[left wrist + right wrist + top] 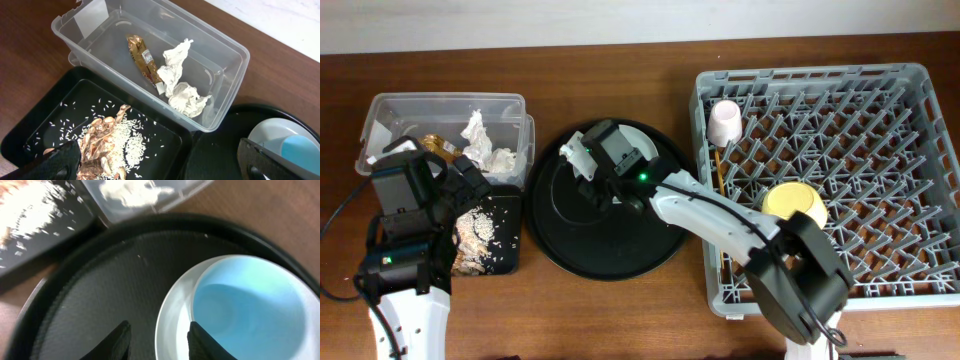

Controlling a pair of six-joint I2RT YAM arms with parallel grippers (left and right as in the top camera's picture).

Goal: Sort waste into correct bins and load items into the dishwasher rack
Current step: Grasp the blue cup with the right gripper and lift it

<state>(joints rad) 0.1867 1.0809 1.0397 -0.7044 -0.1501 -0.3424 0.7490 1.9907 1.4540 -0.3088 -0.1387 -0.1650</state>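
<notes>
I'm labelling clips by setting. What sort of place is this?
Probably a mock dish-clearing station on a wooden table, not a real kitchen: a grey dishwasher rack stands beside a clear tub of crumpled paper and a black tray of food scraps.

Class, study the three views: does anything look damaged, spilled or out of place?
On the clear tub, the rim at one corner looks jagged, as if a piece has broken off. Nothing else stands out.

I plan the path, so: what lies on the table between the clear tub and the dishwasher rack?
Overhead view: the round black tray lies between clear tub and dishwasher rack.
</notes>
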